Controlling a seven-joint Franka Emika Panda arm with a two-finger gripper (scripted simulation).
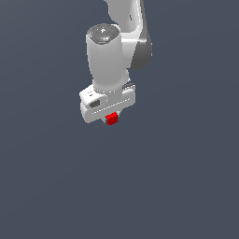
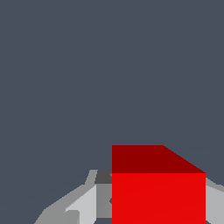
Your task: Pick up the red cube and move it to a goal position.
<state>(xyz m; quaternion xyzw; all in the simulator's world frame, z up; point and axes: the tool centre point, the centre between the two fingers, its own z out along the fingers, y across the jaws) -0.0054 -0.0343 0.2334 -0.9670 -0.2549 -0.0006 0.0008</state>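
Note:
The red cube (image 1: 111, 119) is small and bright red. In the exterior view it sits just under the white body of my gripper (image 1: 111, 120), near the picture's middle. In the wrist view the red cube (image 2: 157, 192) fills the space between my grey fingers (image 2: 85, 205), with a finger against each of its sides. My gripper (image 2: 157, 205) is shut on the cube. The fingertips are mostly hidden by the gripper body in the exterior view.
The white arm (image 1: 126, 28) rises behind the gripper toward the exterior view's top. All around is a plain dark grey-blue surface (image 1: 186, 186) with no other objects or edges in view.

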